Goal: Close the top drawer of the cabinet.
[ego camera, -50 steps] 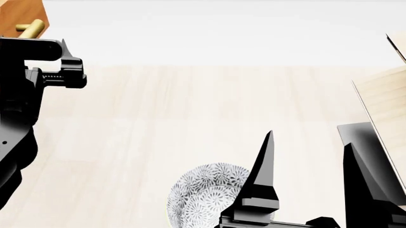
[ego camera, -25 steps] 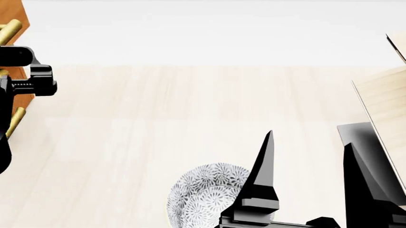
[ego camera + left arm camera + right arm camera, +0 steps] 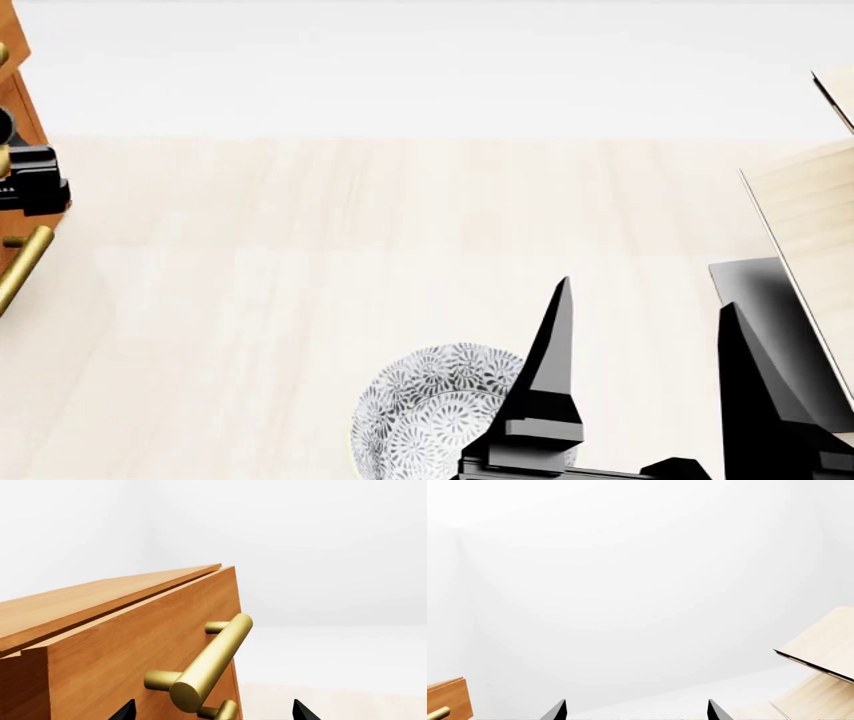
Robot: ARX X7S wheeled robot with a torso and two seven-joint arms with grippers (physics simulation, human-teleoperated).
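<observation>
Top drawer [image 3: 127, 650] at the counter's far left edge, front panel standing slightly proud of the cabinet [image 3: 87, 602]. Left gripper [image 3: 210, 711] spread open, empty, tips either side of the brass handle [image 3: 210, 662], pushing the drawer in. Right gripper [image 3: 641, 380] open and idle near the front edge, beside the bowl [image 3: 427, 405]. Likely a stiff, rigid box on slides: no grasp needed, best a flat push on the panel beside the handle, square-on. Brass bar probably slippery.
</observation>
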